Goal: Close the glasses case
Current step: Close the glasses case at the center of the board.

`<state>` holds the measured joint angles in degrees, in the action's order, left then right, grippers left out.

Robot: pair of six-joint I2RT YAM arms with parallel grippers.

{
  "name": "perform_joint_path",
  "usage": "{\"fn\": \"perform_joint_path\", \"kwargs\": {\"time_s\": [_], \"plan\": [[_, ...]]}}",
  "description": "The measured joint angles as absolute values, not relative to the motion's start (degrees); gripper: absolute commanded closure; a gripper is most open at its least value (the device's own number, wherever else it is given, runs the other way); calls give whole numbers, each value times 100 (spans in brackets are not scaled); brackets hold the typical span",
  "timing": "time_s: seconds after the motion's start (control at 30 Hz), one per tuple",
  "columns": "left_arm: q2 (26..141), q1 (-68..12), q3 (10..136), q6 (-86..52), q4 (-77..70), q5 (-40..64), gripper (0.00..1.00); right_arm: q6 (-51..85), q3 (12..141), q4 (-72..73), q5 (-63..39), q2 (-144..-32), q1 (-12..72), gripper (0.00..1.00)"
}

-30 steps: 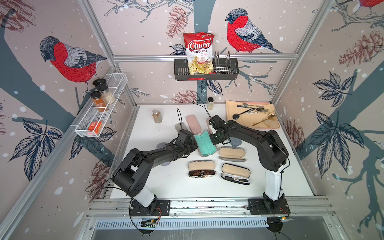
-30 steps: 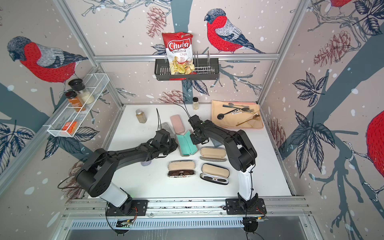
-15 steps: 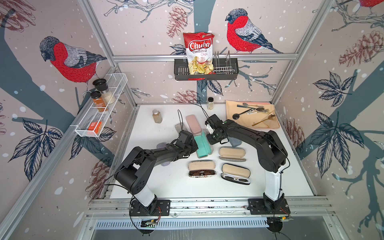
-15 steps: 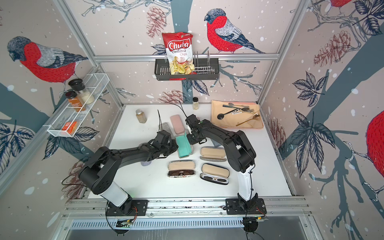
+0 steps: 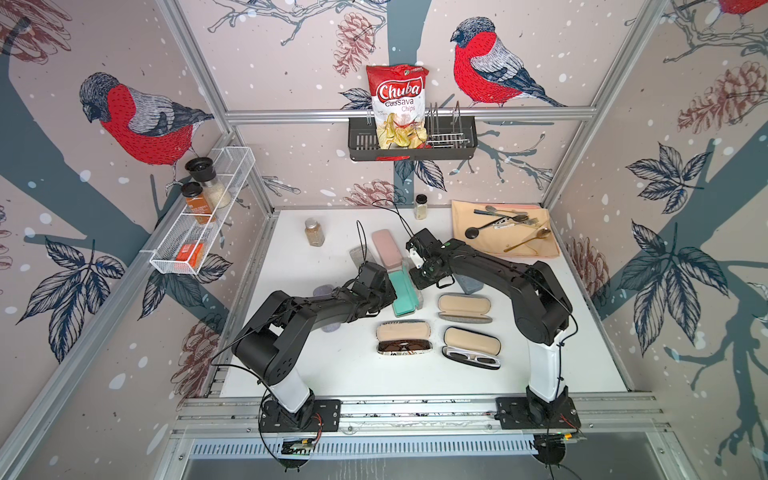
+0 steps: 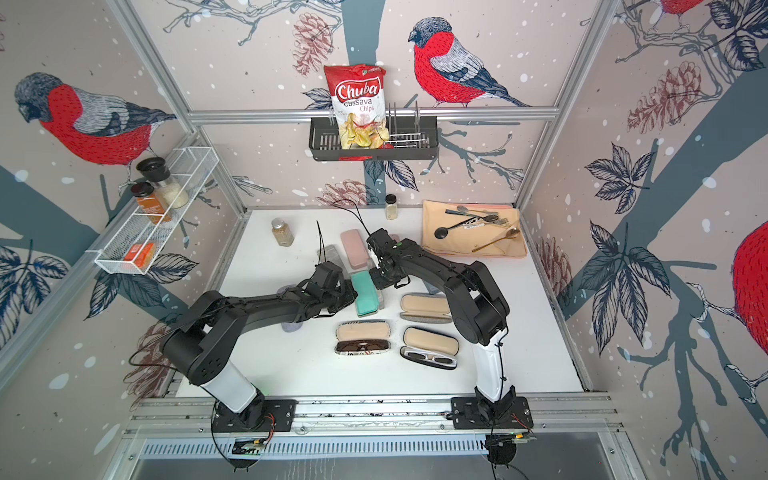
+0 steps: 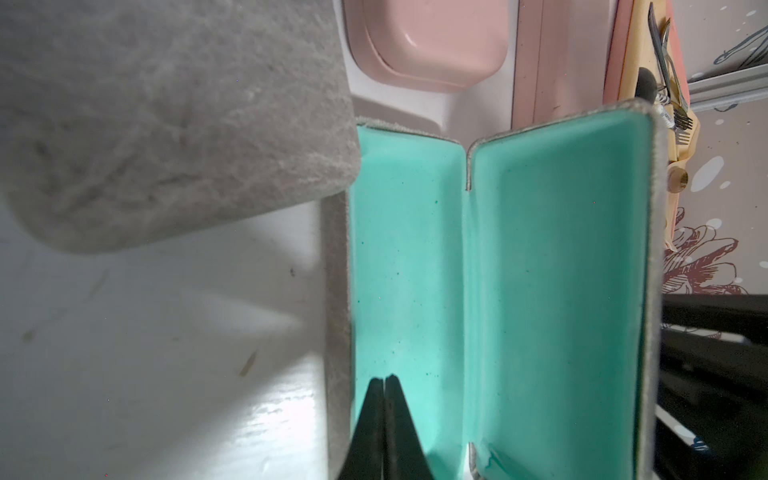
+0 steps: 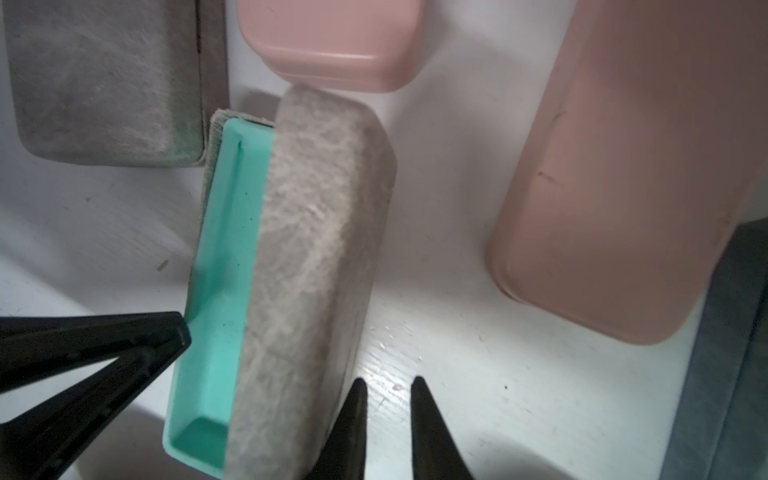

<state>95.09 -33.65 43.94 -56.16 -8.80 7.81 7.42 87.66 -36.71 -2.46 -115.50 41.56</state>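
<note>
Because the teal case [image 5: 405, 291] could slide when its lid is pushed, the left gripper [image 7: 384, 378], fingers pressed together and holding nothing, reaches into the base [image 7: 405, 270], apparently to pin it down. The case lies half open just beside the pink case [image 5: 385, 248], on the side toward the robot, with its grey felt lid [image 8: 307, 249] standing nearly upright. The right gripper [image 8: 388, 380] sits low behind the lid, on the side away from the base, fingers slightly parted around nothing and one seemingly against the felt, placed, I judge, to tip the lid shut.
</note>
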Motion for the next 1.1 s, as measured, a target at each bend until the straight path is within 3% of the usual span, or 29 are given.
{"fn": "perform_joint_path", "kwargs": {"time_s": [1.1], "plan": [[9432,-3363,4410,-5592,-956,762,100,746,8976,-3804,-204,-11478,4351,77]]}}
